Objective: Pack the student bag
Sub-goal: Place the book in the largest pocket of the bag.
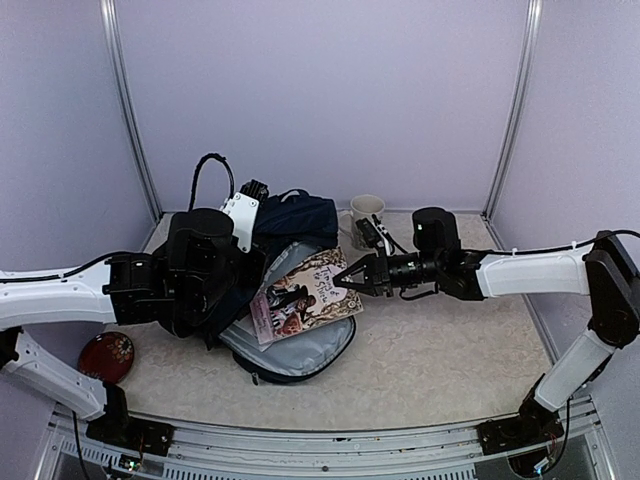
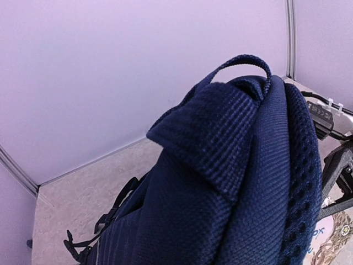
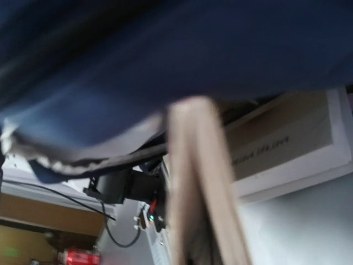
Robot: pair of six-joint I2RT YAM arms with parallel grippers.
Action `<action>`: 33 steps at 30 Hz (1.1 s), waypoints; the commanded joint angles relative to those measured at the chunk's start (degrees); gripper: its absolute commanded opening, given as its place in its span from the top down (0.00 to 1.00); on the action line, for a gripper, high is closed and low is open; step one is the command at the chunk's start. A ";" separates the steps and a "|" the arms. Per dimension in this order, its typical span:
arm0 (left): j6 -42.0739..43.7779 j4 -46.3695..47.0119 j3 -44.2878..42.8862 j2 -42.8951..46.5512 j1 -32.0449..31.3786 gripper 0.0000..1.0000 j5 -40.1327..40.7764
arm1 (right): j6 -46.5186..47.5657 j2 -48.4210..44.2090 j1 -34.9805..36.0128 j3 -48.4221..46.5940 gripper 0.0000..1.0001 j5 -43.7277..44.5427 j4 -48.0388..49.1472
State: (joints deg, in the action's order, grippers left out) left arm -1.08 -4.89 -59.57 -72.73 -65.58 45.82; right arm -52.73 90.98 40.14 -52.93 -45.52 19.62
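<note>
book (image 1: 303, 296) pinched by right claw (image 1: 346, 282) over open student bag (image 1: 300, 218).

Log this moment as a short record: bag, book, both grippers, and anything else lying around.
student bag: navy, lying open, grey lining exposed
book: illustrated cover up, tilted over the open lining
right gripper: shut on the book's right edge
left gripper: fingers not visible; bag fabric covers the middle of its wrist view, grip unclear
mug: pale, upright, right of the bag, at the back
red disc: front left, apart from the bag
</note>
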 commanded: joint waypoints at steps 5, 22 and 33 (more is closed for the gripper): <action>1.44 19.67 -2.70 2.35 -1.17 1.00 -2.77 | -9.28 -0.52 -2.79 3.26 1.00 12.73 6.77; 4.98 28.63 -9.07 -7.34 0.06 1.00 -7.62 | -15.93 13.53 5.86 -11.36 0.62 30.75 11.85; 1.77 27.25 -8.16 -4.76 7.72 1.00 -10.31 | 1.64 2.14 6.31 -7.86 0.34 35.85 -9.17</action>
State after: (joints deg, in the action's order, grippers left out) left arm 2.57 9.47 -64.12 -81.78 -59.22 38.24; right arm -59.33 99.29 45.76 -62.63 -13.82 18.98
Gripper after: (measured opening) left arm 0.112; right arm 0.643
